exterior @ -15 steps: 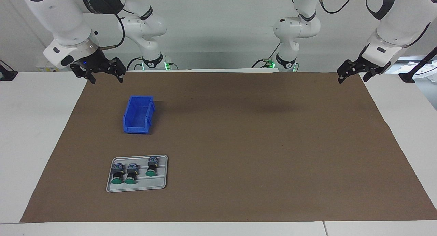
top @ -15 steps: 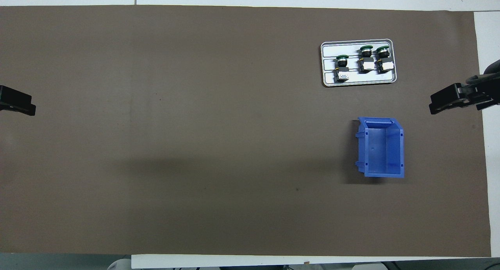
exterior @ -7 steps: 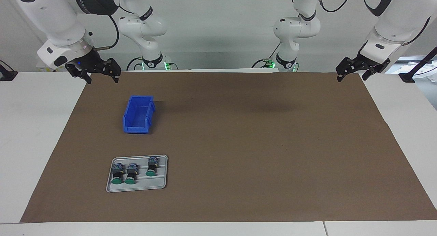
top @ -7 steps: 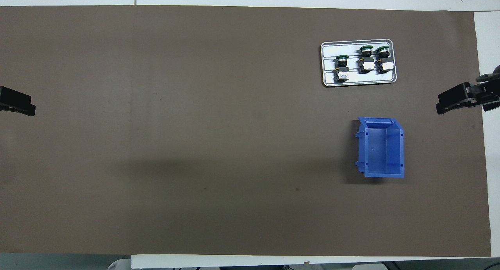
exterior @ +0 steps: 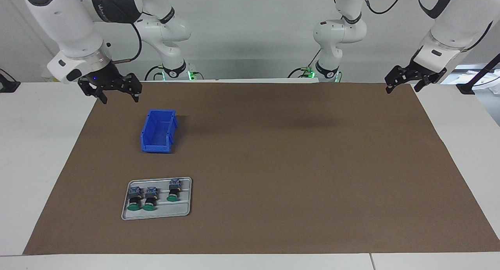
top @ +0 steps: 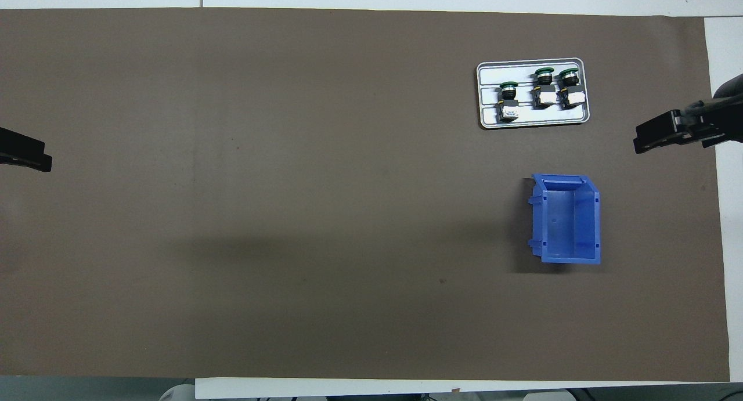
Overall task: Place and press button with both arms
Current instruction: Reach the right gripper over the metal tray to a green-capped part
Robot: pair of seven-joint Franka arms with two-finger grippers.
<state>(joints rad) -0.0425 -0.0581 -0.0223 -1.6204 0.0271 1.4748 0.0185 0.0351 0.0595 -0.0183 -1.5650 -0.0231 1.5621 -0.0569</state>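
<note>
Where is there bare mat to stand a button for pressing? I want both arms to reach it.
The brown mat lies bare from the blue bin and the grey tray to the left arm's end. It is crowded only at the right arm's end, where three buttons lie on the tray.

Only the tip of the left gripper [top: 26, 155] showing in the overhead view, the rest cut off at the picture's edge. Same for the right gripper [top: 676, 133], its arm lost past the edge. In the facing view, tops of both arms cut off at the upper edge. Three buttons [exterior: 151, 197] on the tray [exterior: 183, 211] too small to tell any marks on the caps. Corners of the bench [exterior: 39, 145] cut off in both views.
</note>
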